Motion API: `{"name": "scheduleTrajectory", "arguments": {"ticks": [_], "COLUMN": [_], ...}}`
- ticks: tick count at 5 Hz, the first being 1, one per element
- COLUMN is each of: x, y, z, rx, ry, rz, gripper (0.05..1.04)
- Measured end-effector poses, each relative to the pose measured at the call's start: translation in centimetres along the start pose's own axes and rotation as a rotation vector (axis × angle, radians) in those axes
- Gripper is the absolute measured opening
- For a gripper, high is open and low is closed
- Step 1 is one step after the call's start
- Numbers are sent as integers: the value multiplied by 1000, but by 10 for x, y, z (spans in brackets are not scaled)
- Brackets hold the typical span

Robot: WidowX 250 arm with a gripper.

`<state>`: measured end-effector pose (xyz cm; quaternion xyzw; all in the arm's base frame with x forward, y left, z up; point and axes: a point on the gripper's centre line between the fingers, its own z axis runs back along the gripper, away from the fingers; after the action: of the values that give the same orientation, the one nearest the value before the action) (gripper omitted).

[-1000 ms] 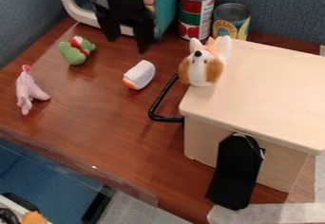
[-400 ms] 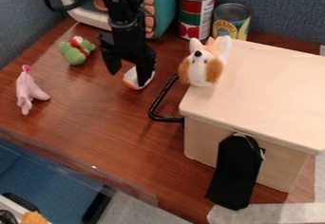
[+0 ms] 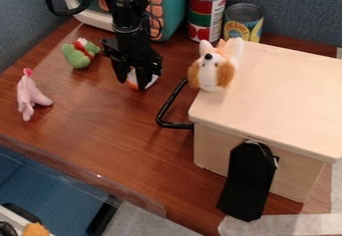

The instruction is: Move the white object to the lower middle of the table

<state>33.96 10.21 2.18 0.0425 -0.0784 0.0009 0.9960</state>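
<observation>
Moved since the earlier frame: white object point(image 3: 152, 80), with an orange end, shifted slightly toward the upper left of the frame; end effector point(image 3: 132, 83), drawn in slightly over it. Whether the end effector grips the object cannot be told.

White object: on the wooden surface point(image 3: 100, 125), upper middle of the frame, left of centre, partly hidden by the end effector.

Right of it: black bar handle point(image 3: 164, 111), near, beside the left side of a pale wooden box point(image 3: 287, 100). Plush dog point(image 3: 217, 72), on the box top, at its upper left corner.

Left of it: green plush toy point(image 3: 79, 56), near; pink plush toy point(image 3: 30, 97), well apart, at left.

Above: teal-and-white toy appliance point(image 3: 175, 5); two cans point(image 3: 207, 17), side by side, at the back.

Below: wood grain running down to the slanting front edge, lined by a see-through strip point(image 3: 87, 177). Black flat item point(image 3: 247, 185), against the box front, lower right, bounding that stretch.
</observation>
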Motion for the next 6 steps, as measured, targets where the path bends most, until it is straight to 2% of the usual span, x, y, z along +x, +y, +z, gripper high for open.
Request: {"name": "scheduleTrajectory", "arguments": {"ticks": [1,2,3,4,5,6], "x": [2,2,-10,-45,-79,-109], "y": [-3,-21,-41,-39,-33,-18], "z": [21,74,131,163,144,114], "rx": [-11,-71,-87,-97,-66,-24], "ry": [-33,-38,-48,-42,-6,22], "rz": [18,58,64,132,148,167], "gripper": [524,523,523,523,523,523]}}
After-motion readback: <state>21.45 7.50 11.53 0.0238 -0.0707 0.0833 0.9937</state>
